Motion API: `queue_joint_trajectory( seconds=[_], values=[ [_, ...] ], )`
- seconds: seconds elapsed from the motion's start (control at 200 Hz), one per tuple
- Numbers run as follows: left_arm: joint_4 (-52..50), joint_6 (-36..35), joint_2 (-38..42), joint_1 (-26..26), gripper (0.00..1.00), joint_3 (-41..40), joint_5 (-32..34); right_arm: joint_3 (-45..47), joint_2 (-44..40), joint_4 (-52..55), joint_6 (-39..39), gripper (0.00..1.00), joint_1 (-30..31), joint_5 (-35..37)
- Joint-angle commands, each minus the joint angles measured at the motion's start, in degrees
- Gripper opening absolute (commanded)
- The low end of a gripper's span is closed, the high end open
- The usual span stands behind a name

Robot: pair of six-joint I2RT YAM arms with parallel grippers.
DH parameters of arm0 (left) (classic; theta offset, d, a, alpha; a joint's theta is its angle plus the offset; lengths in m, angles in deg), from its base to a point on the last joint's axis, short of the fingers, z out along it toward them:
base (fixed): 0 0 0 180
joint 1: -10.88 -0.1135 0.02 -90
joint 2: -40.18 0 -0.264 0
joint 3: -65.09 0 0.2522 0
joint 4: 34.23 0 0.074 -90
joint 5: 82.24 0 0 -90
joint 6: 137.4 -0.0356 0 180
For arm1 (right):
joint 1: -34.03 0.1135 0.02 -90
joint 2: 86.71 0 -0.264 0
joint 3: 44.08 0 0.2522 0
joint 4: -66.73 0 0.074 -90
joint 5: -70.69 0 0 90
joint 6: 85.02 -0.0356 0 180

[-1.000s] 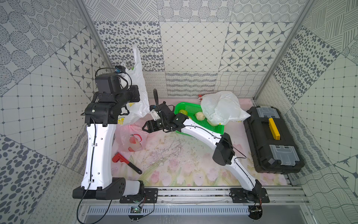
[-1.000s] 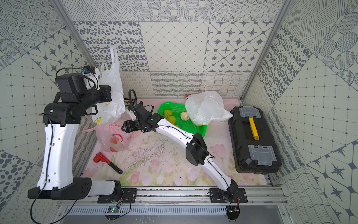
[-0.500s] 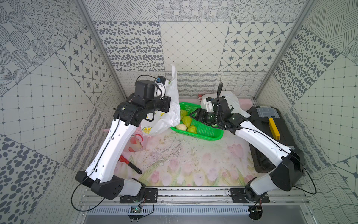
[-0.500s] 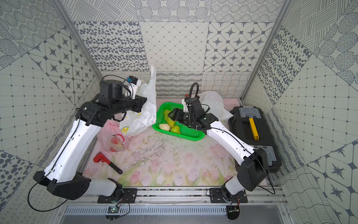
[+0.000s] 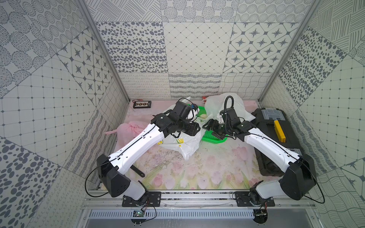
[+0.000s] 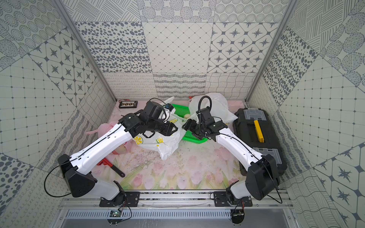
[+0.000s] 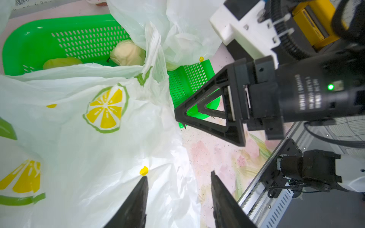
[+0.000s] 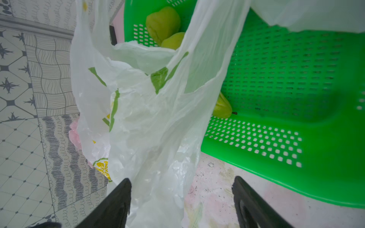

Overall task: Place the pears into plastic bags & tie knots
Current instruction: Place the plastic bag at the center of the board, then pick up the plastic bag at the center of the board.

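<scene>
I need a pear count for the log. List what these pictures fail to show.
- Pears in the basket: in both top views the left arm and lemon bag cover most; wrist views show only a few.
- Lemon bag contents: film hides them in every view.
- White bag contents: film hides them, top views.
- Pink bag: partly behind the left arm in top views; knot too small to tell.

2 top views look down from high; 2 wrist cameras, close, share the green basket (image 7: pixel 29 39).
</scene>
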Motion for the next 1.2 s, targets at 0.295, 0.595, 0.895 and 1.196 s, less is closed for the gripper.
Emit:
queue_joint_trajectory(
  seconds=[0.295, 0.595, 0.895, 1.196],
  values=[
    [-1.91, 0.72, 5.44, -9.71, 0.52, -1.94, -2.35, -3.36, 11.49, -7.50, -7.74, 0.84, 1.06, 7.67],
    [-2.36, 3.62, 5.48, -16.10, 0.49, -1.07, -2.41, -2.29, 10.25, -22.60, 9.16, 0.16, 5.66, 7.40],
    [-6.08, 4.38, 4.87, -24.99, 0.66, 4.43, -5.76, 7.52, -3.92, -39.02, 32.84, 0.00, 12.28, 4.80],
    [-16.42, 5.91, 9.60, -27.10, 0.72, 10.17, 5.81, 11.00, -9.65, -45.84, 34.69, 0.00, 14.84, 5.28]
  ],
)
